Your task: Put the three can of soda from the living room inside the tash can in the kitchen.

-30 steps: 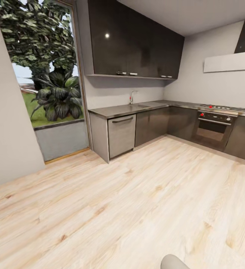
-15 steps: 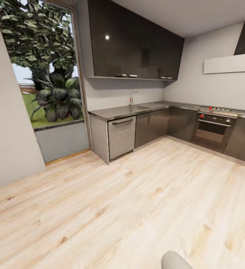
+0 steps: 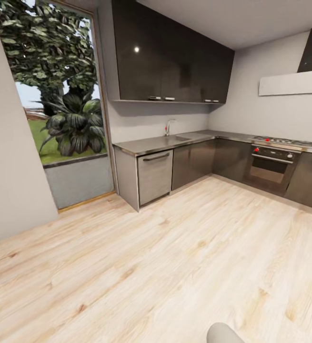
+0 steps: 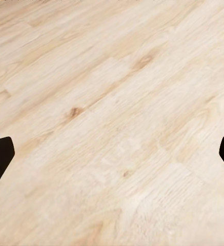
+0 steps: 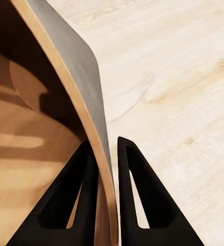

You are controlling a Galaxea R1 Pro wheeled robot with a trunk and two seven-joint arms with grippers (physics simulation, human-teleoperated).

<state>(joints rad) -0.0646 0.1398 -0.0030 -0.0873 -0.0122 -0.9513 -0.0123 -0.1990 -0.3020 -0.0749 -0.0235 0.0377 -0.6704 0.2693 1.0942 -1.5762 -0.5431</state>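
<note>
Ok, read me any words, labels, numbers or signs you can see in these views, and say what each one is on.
There is no readable text.
The oven has red knobs, but any markings on its panel are too small to tell.
The dark cabinets, steel counter and wood floor show no lettering.
The trash can wall between the right gripper jaws is blank.

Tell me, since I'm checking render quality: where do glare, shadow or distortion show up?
Head view: a glare spot on the glossy upper cabinets, wide-angle lines leaning. Right wrist view: the trash can interior lies in deep shadow, right gripper pinching its wall. Left wrist view: evenly lit floor.
</note>
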